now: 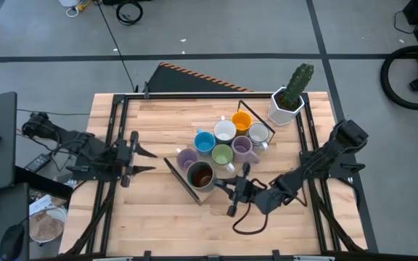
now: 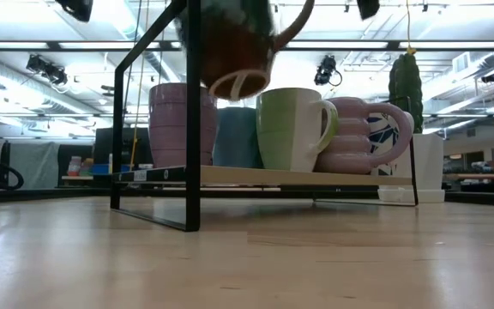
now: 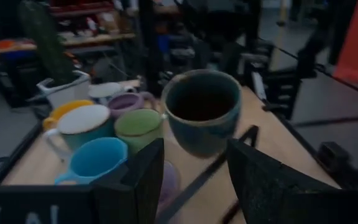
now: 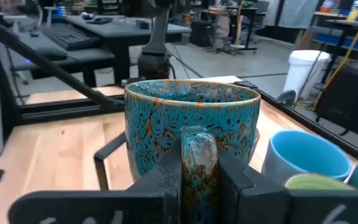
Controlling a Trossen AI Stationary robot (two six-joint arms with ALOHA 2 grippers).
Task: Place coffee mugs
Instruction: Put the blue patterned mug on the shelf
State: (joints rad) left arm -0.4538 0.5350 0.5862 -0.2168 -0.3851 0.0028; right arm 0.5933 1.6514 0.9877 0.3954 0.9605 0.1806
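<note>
Right gripper (image 4: 199,171): fingers pinched shut on the handle of the dark speckled mug (image 4: 191,127), near edge of the mug cluster, right of table centre.
Held mug: upright, mouth up, held above the shelf at the near-left corner of the black wire rack (image 1: 181,179); the low view shows its base clear of the mugs below.
Left gripper (image 1: 141,160): jaws partly open, holding nothing, waiting at table left, pointed toward the rack.
Mugs already on rack: blue mug (image 1: 205,142), green mug (image 1: 222,154), orange mug (image 1: 241,121), two white mugs (image 1: 225,130), and two purple mugs (image 1: 186,159), packed close, several touching.
Stage (judged): placing the last mug; seven appear seated.
Risk 1: the remaining gap looks tight, between one purple mug and the rack's near corner. Lowering off-line could knock that mug or the green one and shove the cluster.
Risk 2: the grip is on the handle only, so the body could swing or tilt. A tilted base might catch a neighbour's rim.
Risk 3: the rack's upright post (image 2: 194,120) stands just beside the mug. A sideways drift could strike it.
Risk 4: releasing too near the shelf edge could let the mug tip off onto the table (image 1: 165,217).
Bystander: cactus pot (image 1: 287,106) at far right, well apart from the drop point.
</note>
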